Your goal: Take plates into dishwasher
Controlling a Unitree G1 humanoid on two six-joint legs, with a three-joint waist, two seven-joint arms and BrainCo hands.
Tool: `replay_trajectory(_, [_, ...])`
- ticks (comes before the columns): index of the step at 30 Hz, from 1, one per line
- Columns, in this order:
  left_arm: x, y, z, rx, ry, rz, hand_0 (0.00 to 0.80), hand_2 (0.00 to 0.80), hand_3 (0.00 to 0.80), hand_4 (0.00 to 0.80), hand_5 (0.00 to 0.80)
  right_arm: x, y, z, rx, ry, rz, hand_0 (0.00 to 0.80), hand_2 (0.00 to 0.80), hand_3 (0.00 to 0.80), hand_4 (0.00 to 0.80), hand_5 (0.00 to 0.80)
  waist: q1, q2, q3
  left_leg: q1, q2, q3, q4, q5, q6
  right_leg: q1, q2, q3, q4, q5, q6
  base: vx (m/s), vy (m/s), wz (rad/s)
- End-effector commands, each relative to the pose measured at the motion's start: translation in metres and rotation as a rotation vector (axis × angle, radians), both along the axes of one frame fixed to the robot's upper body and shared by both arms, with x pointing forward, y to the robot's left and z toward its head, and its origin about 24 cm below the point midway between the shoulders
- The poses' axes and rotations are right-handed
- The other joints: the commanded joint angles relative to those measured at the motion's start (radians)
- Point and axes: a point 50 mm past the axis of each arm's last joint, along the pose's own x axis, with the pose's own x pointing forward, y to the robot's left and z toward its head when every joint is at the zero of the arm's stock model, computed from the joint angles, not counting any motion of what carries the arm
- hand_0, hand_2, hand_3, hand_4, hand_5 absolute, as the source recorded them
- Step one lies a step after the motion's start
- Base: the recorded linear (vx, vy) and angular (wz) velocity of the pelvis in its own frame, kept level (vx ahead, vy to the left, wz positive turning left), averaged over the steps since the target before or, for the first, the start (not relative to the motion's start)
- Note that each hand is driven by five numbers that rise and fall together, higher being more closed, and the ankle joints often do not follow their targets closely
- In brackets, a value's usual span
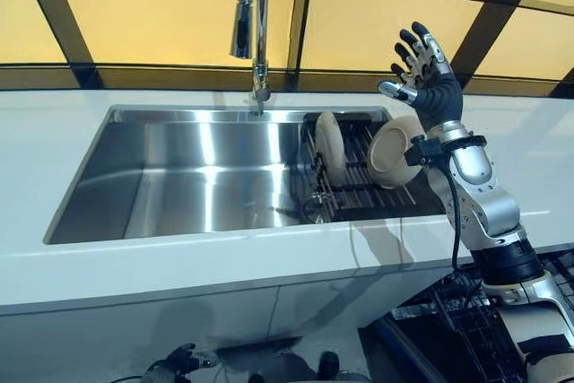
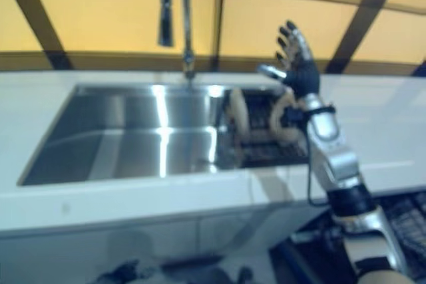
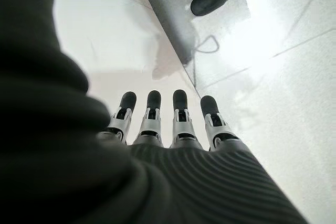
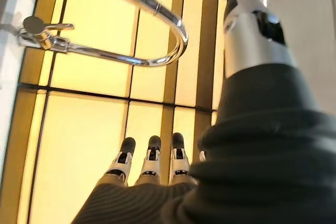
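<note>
Two cream plates stand on edge in a dark rack at the right end of the steel sink: one plate on the left, the other plate right of it, partly behind my right forearm. My right hand is raised above the right plate, fingers straight and spread, holding nothing; its fingertips point at the yellow wall. My left hand hangs low by the cabinet front, fingers straight, empty.
A tall chrome faucet rises behind the sink's middle. White countertop surrounds the sink. A dark wire dishwasher rack shows at the lower right, below the counter edge. Yellow panels with dark frames form the back wall.
</note>
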Motion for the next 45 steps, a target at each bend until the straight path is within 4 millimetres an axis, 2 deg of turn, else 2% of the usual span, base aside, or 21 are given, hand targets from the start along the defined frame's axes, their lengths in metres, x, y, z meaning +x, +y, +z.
replay_trajectory(1, [0.015,-0.003,0.003,0.002,-0.031,-0.006,0.0,0.0,0.0,0.0,0.0,0.003,-0.021,0.032,0.06,-0.076,-0.089,0.0,0.0,0.0,0.0,0.0,-0.017,0.023,0.009,-0.004,0.009,-0.096,0.0,-0.045,-0.041,-0.002,0.064,0.049,0.005,0.093,-0.043,0.093,-0.107,0.32])
replay_trajectory(10, [0.01,-0.014,-0.001,-0.046,-0.023,0.011,0.0,0.0,0.0,0.0,0.0,0.017,-0.051,0.018,0.14,0.087,-0.208,0.0,0.0,0.0,0.0,0.0,-0.002,0.001,-0.026,-0.002,0.033,-0.06,0.0,-0.042,-0.062,0.12,0.095,0.047,-0.092,0.062,-0.063,0.075,-0.103,0.0])
replay_trajectory(19, [0.011,-0.018,-0.002,-0.04,-0.013,-0.029,0.0,0.0,0.0,0.0,0.0,0.03,-0.075,0.011,0.159,0.21,-0.239,0.0,0.0,0.0,0.0,0.0,0.01,-0.003,-0.029,-0.004,0.041,-0.048,0.0,-0.037,-0.075,0.152,0.104,0.039,-0.103,0.043,-0.075,0.05,-0.05,0.01])
replay_trajectory(31, [0.011,-0.019,-0.003,-0.04,-0.009,-0.05,0.0,0.0,0.0,0.0,0.0,0.036,-0.064,-0.01,0.172,0.348,-0.111,0.0,0.0,0.0,0.0,0.0,0.021,-0.007,-0.026,-0.01,0.044,-0.029,0.0,-0.032,-0.08,0.163,0.108,0.014,-0.11,0.033,-0.079,0.019,-0.016,0.05])
replay_trajectory(39, [0.013,-0.021,-0.003,-0.044,-0.008,-0.053,0.0,0.0,0.0,0.0,0.0,0.042,-0.06,-0.013,0.164,0.402,-0.128,0.0,0.0,0.0,0.0,0.0,0.029,-0.009,-0.023,-0.006,0.044,-0.02,0.0,-0.032,-0.08,0.172,0.107,0.005,-0.11,0.03,-0.08,0.0,0.0,0.0])
replay_trajectory(45, [0.015,-0.023,-0.003,-0.042,-0.005,-0.067,0.0,0.0,0.0,0.0,0.0,0.046,-0.06,-0.012,0.143,0.412,-0.167,0.0,0.0,0.0,0.0,0.0,0.027,-0.012,-0.019,-0.005,0.04,-0.026,0.0,-0.033,-0.075,0.176,0.106,0.02,-0.103,0.027,-0.08,0.001,0.006,0.0])
